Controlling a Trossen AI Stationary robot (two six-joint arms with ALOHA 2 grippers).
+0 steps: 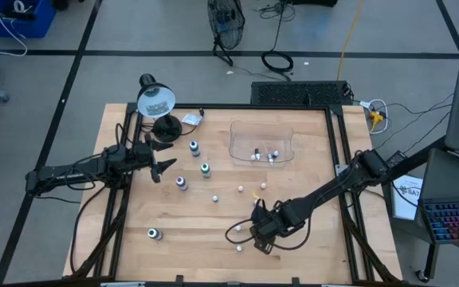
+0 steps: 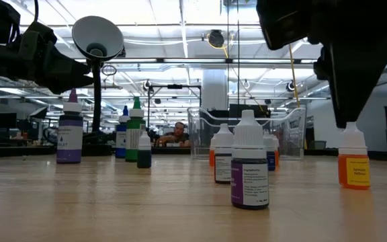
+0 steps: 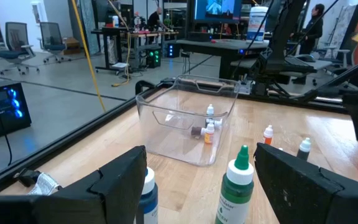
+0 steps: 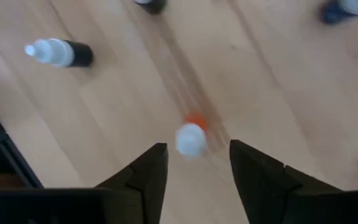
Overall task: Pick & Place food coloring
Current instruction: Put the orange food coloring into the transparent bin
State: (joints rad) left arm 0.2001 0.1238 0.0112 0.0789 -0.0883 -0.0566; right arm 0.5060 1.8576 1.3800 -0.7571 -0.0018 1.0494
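Note:
Small food coloring bottles stand scattered on the wooden table. An orange one with a white cap stands upright under my right gripper. That gripper points down, open, with a finger on either side of the cap and no touch showing. Larger bottles, blue, green and purple, stand near my left gripper, which hovers open over the table's left part. A few small bottles sit in the clear tray.
A desk lamp stands at the far left corner behind my left arm. More bottles stand upright near my right gripper, and another stands at the near left. Black frame rails line the table's sides. A person sits in the room beyond.

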